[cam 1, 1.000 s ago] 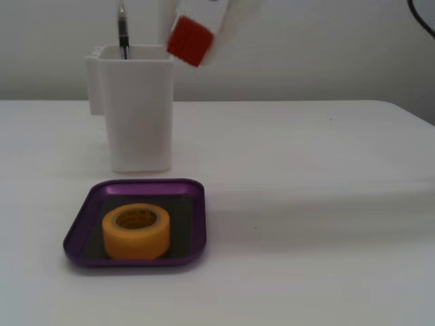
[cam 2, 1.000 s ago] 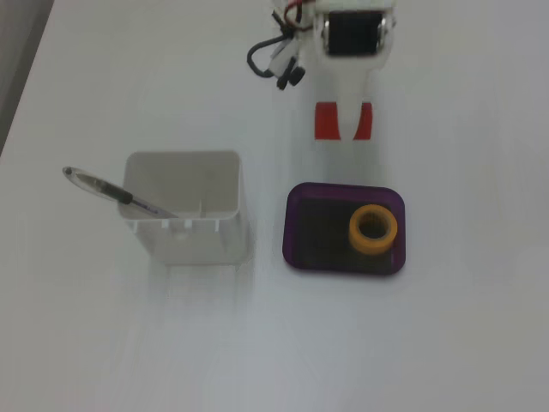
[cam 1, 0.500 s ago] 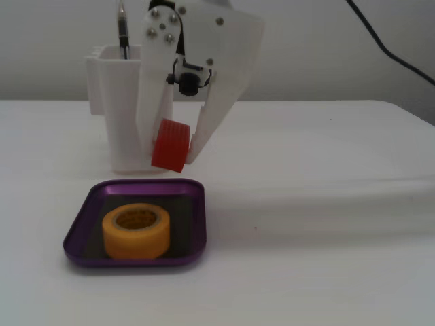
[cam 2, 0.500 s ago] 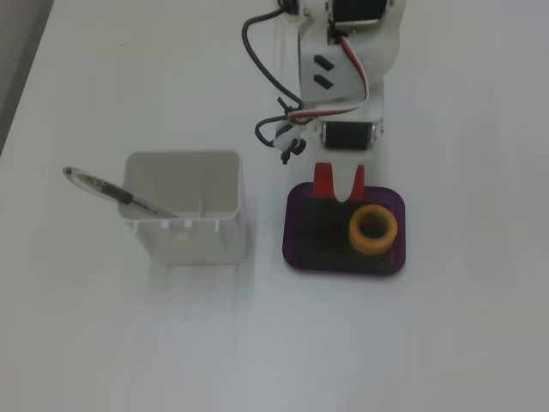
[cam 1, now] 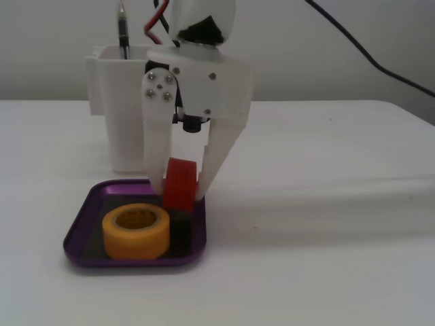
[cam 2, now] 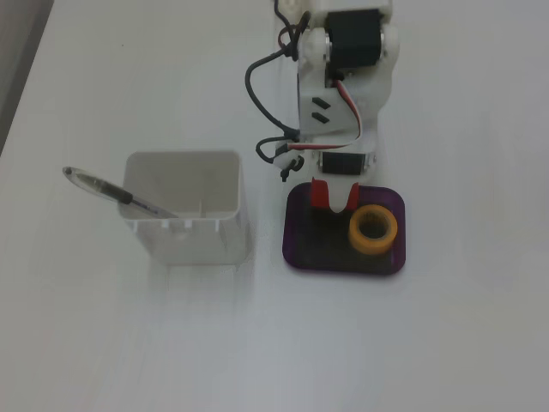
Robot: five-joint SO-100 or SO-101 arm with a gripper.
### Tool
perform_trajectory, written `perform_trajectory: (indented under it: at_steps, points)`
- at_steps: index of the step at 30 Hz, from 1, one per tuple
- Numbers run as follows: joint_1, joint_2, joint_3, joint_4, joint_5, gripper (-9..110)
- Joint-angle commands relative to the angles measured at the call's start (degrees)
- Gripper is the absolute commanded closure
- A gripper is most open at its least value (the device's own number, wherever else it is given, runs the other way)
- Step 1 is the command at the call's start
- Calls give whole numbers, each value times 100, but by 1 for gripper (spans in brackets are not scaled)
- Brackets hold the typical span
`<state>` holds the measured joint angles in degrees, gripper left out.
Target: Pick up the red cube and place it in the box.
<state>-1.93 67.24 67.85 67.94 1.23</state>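
Here the red cube (cam 1: pixel 180 183) sits clamped between the pincer (cam 1: pixel 178 195) fingers.

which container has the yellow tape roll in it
The purple box, holding the yellow tape roll; the white pen holder holds only a pen.

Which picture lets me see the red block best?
The fixed view from the side: the red cube shows large and clear between the gripper fingers, over the box. In the fixed view from above, the arm hides most of it, leaving a small red bit.
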Motion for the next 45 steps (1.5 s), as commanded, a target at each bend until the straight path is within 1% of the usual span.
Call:
perform_trajectory:
  at_steps: [1, 5, 12, 15, 19, 23, 25, 27, 31, 36, 42, 45]
  points:
    - [18, 44, -264, -70, -26, 98]
    - [18, 44, -264, -70, -26, 93]
    - [9, 132, -290, 9, -26, 92]
    - [132, 141, -677, 290, -26, 92]
    - [185, 141, -2013, 1406, -18, 92]
    - [141, 141, -4025, 2716, -193, 91]
    - [149, 211, -4878, 3032, -308, 90]
    - [193, 536, -5212, 3023, -334, 88]
    - [316, 1371, -4755, 3006, -527, 86]
    - [334, 2452, -3524, 2997, -527, 86]
    - [281, 4025, -1371, 2971, -536, 86]
    - [334, 4781, -220, 2769, -527, 86]
